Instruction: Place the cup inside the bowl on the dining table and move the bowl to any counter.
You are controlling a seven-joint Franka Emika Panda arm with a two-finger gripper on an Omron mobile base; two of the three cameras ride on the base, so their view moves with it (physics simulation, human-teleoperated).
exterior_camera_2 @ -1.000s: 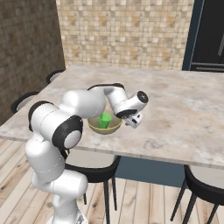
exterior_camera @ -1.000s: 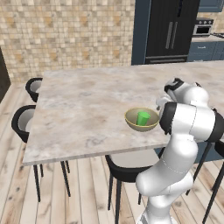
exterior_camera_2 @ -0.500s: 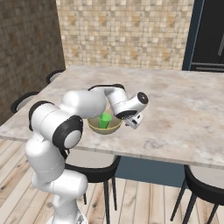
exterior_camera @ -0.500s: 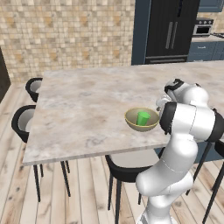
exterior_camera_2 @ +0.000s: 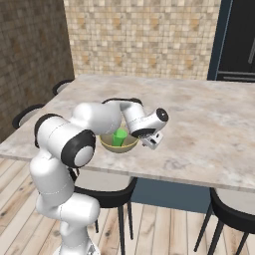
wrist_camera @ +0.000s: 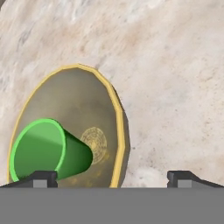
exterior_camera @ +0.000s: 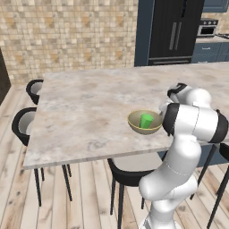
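**Cup is in; the bowl comes next**

The cup (wrist_camera: 46, 148) already sits inside the bowl (wrist_camera: 103, 109), leaning toward one side, and the bowl rests on the dining tabletop (exterior_camera: 89, 103) near its front edge. So I judge the first half done, and lifting the bowl is the step in hand. My pincer (exterior_camera_2: 153, 141) is spread wide and holds nothing; its fingertips (wrist_camera: 41, 177) straddle the bowl's rim in the hand view. My arm is folded low over the tabletop, wrist just beside the bowl. Next I should close on the rim wall, then carry the bowl level toward a counter.
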